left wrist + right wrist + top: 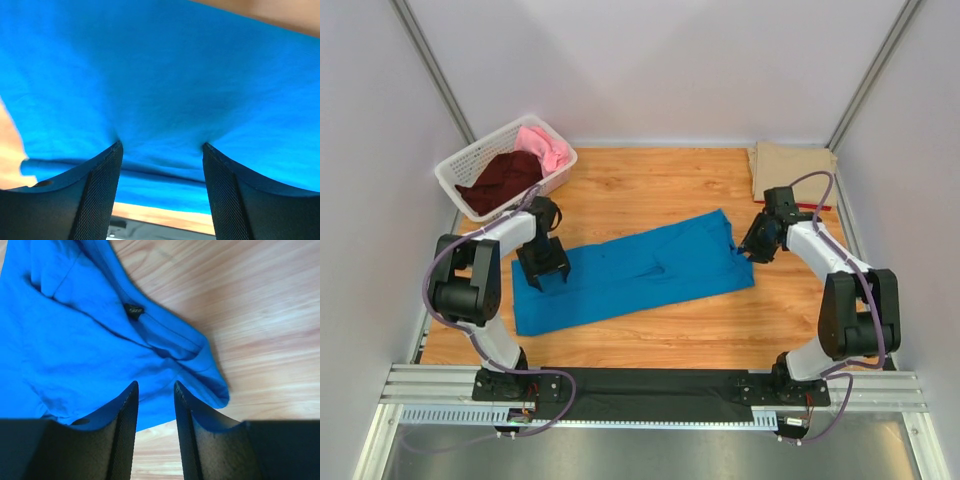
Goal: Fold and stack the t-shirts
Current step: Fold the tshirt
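The blue t-shirt lay as a long band on the table, with one end under each tool. The left gripper stood spread wide, both tips pressing into the hem end so that the cloth puckered between them — nothing was pinched. The right gripper had its fingers apart by a narrower gap over the collar end, with the neck label just ahead of its tips. The step looked like a crosswise fold. Each tool would therefore need to gather every layer beneath it before closing, since a grip on the top layer alone would let the band fall open. Lifting both ends level and together should keep the edges square. A tan t-shirt lay folded beyond the right gripper — probably the stack to join. A maroon t-shirt and a pink t-shirt sat in the basket beyond the left.
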`<state>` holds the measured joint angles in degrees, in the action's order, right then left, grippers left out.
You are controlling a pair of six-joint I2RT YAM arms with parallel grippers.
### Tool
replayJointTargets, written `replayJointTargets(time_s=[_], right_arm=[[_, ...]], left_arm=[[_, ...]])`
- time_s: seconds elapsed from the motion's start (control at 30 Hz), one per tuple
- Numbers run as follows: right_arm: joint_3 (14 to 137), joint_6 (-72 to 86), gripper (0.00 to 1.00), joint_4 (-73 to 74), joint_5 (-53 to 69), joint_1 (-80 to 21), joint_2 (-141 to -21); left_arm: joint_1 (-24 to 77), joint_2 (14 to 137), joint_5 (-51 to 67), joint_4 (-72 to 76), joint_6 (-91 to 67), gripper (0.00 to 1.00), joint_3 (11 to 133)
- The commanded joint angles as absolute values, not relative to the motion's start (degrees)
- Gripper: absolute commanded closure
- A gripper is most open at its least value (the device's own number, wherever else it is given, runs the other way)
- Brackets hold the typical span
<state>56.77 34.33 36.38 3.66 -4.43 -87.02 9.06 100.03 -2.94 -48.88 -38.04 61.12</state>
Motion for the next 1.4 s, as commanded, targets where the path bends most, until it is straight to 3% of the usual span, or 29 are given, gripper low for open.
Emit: replayJointTargets(time_s=[0.0,0.23,0.57,0.7,0.77,0.87,1.1,1.23,1.37], right_arm=[[60.3,38.6,0.65,34.4,8.7,-7.1,-89.3],[62.0,50.6,0.64,38.2,5.6,-12.8,-91.8],[63.6,59.7,0.61,38.4,-3.9,-18.4,-97.6],[62.2,56.7,0.61,33.3,-5.4,-18.7,-100.8],[65.3,54.0,0.61,34.1,-4.8,-18.7,-103.2],[70.2,49.6,0.62,35.8,-5.0,-19.1,-108.4],[86.6,35.5,0.62,38.9,-4.6,-19.0,-120.5],[95.9,26.9,0.62,35.6,2.6,-19.0,-127.6],[111.0,22.1,0.61,40.1,4.0,-18.4,-134.4]], left_arm=[[6.9,96.0,-9.4,-51.7,-42.6,0.28,58.2],[6.3,86.9,-8.4,-51.3,-45.0,0.29,55.2],[6.3,74.5,-0.4,-53.3,-36.6,0.29,67.2],[6.5,70.4,11.3,-51.1,-27.6,0.29,67.2],[6.5,68.7,24.7,-47.2,-24.9,0.28,63.4],[6.5,64.9,30.1,-41.2,-26.1,0.27,59.8],[8.1,60.6,31.0,-41.2,-25.2,0.26,55.9],[11.5,61.6,39.1,-36.6,-27.7,0.27,50.4],[17.8,62.3,31.1,-38.8,-26.7,0.28,48.9]])
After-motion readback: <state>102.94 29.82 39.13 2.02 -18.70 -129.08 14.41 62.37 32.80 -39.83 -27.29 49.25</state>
